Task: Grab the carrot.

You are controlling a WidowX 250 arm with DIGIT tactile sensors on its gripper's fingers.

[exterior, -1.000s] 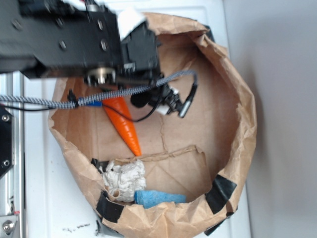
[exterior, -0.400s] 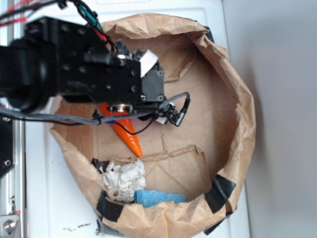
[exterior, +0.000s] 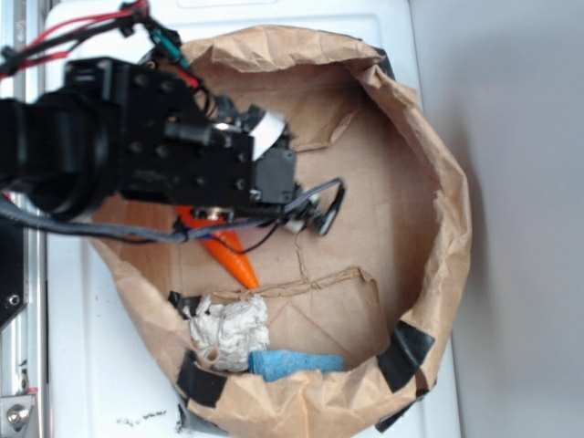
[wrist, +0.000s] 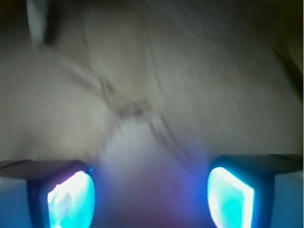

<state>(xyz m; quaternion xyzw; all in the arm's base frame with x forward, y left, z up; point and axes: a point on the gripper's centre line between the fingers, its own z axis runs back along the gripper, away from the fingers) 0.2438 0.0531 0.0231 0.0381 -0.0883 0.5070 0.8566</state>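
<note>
The orange carrot (exterior: 234, 259) lies on the floor of the brown paper bag (exterior: 449, 182), its pointed tip toward the front. The black arm (exterior: 164, 164) hangs right over it and hides its thick end and stem. In the exterior view the arm's body covers the gripper's fingers. In the wrist view my gripper (wrist: 151, 192) is open: the two glowing cyan pads (wrist: 71, 199) stand far apart, and only blurred brown paper shows between them. The carrot does not appear in the wrist view.
An off-white wad of cloth (exterior: 228, 330) and a blue piece (exterior: 294, 363) lie at the bag's front wall. A folded paper flap (exterior: 333, 297) crosses the floor. Black tape (exterior: 407, 354) patches the crumpled rim. A braided cable (exterior: 306, 196) trails from the arm.
The arm has shifted down over the carrot, so less of the carrot shows now. The carrot, cloth and blue piece have stayed put.
</note>
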